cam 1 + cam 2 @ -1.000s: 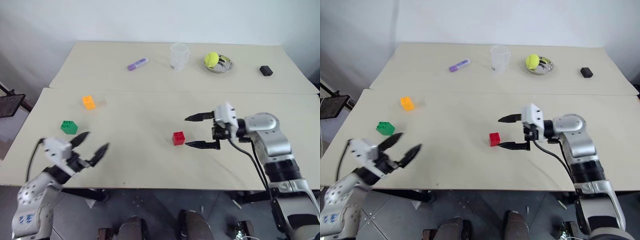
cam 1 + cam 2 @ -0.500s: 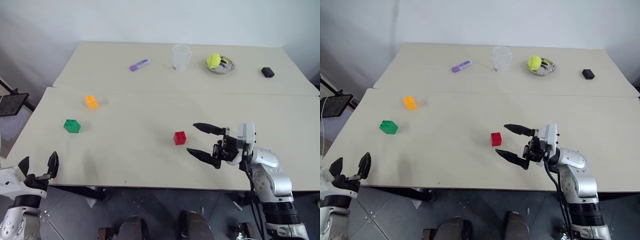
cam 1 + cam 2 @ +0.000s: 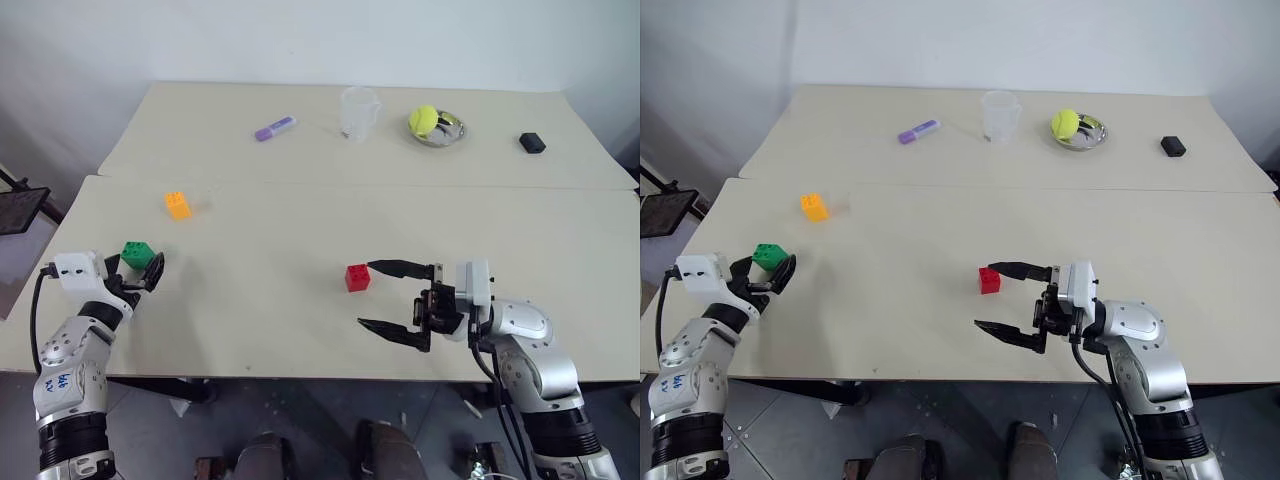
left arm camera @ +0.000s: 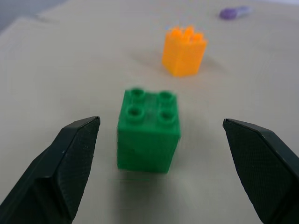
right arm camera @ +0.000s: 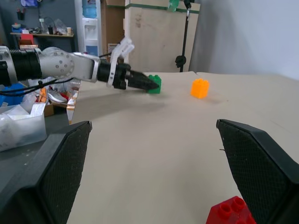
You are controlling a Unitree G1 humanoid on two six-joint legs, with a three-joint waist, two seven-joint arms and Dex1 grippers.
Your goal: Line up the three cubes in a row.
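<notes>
The green cube (image 3: 138, 254) sits near the table's left edge, studs up. My left gripper (image 3: 133, 268) is open, level and low over the table, with a finger on each side just short of the cube. In the left wrist view the green cube (image 4: 148, 128) stands free between the two fingertips (image 4: 79, 140). The orange-yellow cube (image 3: 177, 204) lies a little farther back. The red cube (image 3: 357, 277) sits mid-table. My right gripper (image 3: 367, 295) is open, pointing left, with its far fingertip beside the red cube and not touching it.
On the far table stand a purple marker (image 3: 274, 128), a clear cup (image 3: 358, 112), a metal bowl (image 3: 447, 134) holding a tennis ball (image 3: 423, 119), and a small black block (image 3: 531, 142). A seam (image 3: 400, 186) joins the two tables.
My left gripper drew back to the table's front-left corner, then came forward to the green cube. My right gripper drew back toward the front edge, away from the red cube. The cubes stayed put.
</notes>
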